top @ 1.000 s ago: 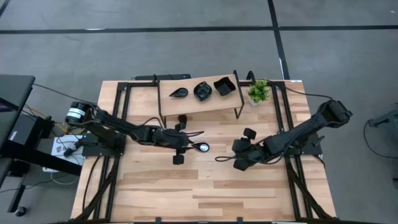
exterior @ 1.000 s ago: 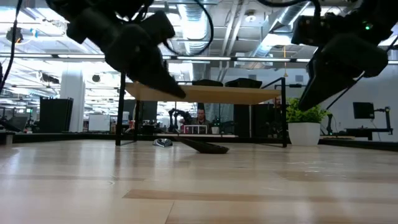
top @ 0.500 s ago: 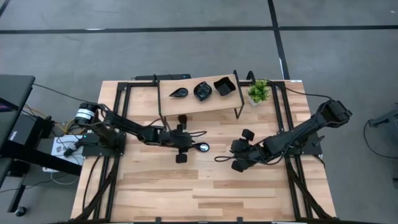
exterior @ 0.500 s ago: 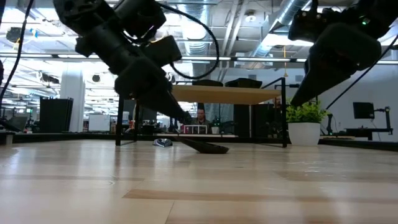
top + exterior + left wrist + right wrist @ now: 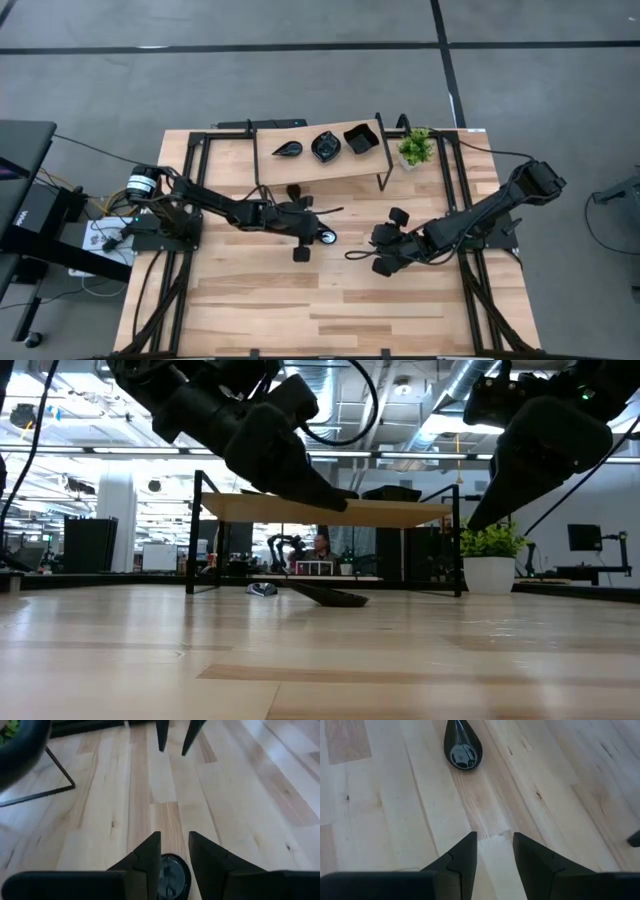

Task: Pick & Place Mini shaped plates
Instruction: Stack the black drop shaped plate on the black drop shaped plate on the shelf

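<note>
We have one teardrop plate (image 5: 322, 236) loose on the table (image 5: 400, 300), in front of the wooden shelf (image 5: 320, 158), slightly toward its middle; in the right wrist view it reads as a glossy black leaf dish (image 5: 462, 746) with a round label or reflection in the bowl. Three more mini plates sit on top of the shelf: a teardrop (image 5: 287, 149), a scalloped round one (image 5: 325, 146) and a square one (image 5: 360, 139). Left gripper (image 5: 300, 222) hangs right over the loose plate, in front of the shelf; its wrist view shows the fingers (image 5: 148, 855) part-open with a narrow gap, nothing between them, and the plate (image 5: 170, 870) just beyond the tips. The low view puts this gripper (image 5: 300, 470) well above the plate (image 5: 330, 596), about level with the shelf top. Right gripper (image 5: 388, 240) waits in front of the shelf's right end, off the table, fingers (image 5: 465, 851) part-open and empty. Handling, our judgement: these look like glazed ceramic, so light, rigid, slick and chippable. The low rim gives little to bite on. We'd pinch across the narrow tail or across the rim wall, one finger inside the bowl and one outside, and close gently. Flat approach risks skating the dish across the wood.
</note>
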### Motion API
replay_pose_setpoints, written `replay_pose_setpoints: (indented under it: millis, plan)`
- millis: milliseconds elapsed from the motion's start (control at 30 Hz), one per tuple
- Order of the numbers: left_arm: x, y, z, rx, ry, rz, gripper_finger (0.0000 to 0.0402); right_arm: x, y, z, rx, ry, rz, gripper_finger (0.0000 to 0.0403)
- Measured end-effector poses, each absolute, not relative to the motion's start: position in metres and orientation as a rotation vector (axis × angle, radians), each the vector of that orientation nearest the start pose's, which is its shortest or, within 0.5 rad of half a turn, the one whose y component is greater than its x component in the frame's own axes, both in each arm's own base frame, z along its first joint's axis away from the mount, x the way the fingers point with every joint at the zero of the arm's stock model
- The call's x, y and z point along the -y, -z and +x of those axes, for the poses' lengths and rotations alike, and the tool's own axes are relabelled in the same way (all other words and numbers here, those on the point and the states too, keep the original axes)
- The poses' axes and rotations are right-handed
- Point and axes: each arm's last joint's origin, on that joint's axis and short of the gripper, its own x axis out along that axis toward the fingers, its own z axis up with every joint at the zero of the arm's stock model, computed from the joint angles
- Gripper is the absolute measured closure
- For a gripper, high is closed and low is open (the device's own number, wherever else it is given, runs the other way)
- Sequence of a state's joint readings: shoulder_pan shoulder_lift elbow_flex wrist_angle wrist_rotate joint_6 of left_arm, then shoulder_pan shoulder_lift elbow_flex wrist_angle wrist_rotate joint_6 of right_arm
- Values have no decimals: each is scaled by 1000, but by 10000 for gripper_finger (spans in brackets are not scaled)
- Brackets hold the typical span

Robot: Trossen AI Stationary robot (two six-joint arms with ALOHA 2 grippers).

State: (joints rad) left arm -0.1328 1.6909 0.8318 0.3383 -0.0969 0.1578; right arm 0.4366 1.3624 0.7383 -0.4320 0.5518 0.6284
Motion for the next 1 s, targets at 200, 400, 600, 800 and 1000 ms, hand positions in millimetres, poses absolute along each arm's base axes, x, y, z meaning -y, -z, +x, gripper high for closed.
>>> replay_pose_setpoints:
  millis: [200, 400, 600, 800, 1000]
  plan:
    - [38, -158, 332, -656, 92, 55, 300, -90, -187, 228, -844, 381, 74, 280]
    - [41, -149, 329, -726, 126, 116, 300, -90, -187, 228, -843, 381, 71, 280]
    - [42, -148, 329, -727, 154, 222, 300, -90, -187, 228, -843, 381, 72, 280]
    - [40, -150, 331, -696, 146, 365, 300, -90, -187, 228, -844, 379, 73, 280]
    - [41, -163, 333, -604, 139, 363, 300, -90, -187, 228, -843, 381, 72, 280]
